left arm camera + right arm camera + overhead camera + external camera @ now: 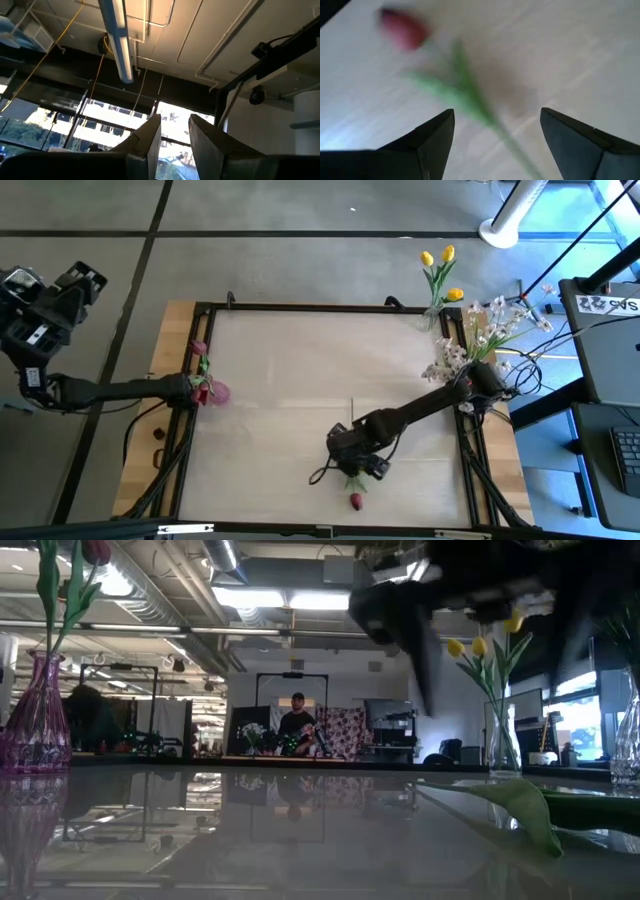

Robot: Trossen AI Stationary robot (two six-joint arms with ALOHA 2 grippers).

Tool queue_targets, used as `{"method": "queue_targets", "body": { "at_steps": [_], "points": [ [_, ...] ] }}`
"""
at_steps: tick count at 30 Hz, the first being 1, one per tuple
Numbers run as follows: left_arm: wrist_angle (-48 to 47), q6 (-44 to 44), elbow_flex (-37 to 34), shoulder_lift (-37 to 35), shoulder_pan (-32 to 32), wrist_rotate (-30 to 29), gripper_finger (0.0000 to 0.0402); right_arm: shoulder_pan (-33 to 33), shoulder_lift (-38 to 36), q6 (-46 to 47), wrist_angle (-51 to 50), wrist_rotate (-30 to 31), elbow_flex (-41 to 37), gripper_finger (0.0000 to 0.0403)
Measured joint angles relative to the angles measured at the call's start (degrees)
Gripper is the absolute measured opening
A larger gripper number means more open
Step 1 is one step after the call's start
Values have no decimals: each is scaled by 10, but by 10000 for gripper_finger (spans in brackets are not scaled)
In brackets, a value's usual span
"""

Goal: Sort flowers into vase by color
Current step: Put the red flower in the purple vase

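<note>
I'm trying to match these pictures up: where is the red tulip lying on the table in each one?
High view: red tulip near the front edge, under the right hand.
Low view: only its green leaf, lower right.
Left wrist view: not in it.
Right wrist view: between the open fingers, bloom upper left.
Shared landmark: its green stem.

Pale table [290, 380] carries one dark red tulip [356, 500] lying flat near its front edge, stem pointing away. A pink vase [217, 393] stands at the left edge, clear vases [436, 315] at the far-right corner.

Dark jointed arms [420, 408] — trailing black cables
</note>
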Motion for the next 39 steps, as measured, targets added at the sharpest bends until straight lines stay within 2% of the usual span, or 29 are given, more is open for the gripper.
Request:
{"method": "queue_targets", "body": {
  "at_steps": [2,5,9,13,17,20,22,24,27,30,33,36,39],
  "points": [
    [-2,1,-1,4,0,-1,96,8,4,-40,-18,-6,-6,294],
    [-5,2,-5,5,0,0,96,19,17,-101,11,-5,-21,294],
    [-9,2,-9,5,0,2,96,25,40,-108,62,-7,-27,281],
    [-9,11,-9,5,0,5,96,23,64,-88,80,-10,-29,230],
    [-22,11,-9,5,0,16,96,23,71,-70,86,-3,-28,149],
    [-27,5,-9,5,0,24,96,24,71,-47,88,34,-20,75],
    [-27,7,-9,5,0,24,96,24,70,-41,73,91,2,26],
    [-27,15,-9,5,0,24,96,18,66,-41,44,139,36,13],
    [-27,34,-9,5,0,23,96,3,61,-5,10,209,102,26],
    [-28,52,-9,5,0,23,96,-31,58,150,-3,227,167,16],
    [-44,76,-9,7,0,22,96,-92,56,424,-1,221,203,7],
    [-76,90,-18,15,2,22,96,-145,61,685,7,175,187,15],
    [-118,90,-36,37,10,14,96,-171,67,856,47,141,144,15]
  ]
}}
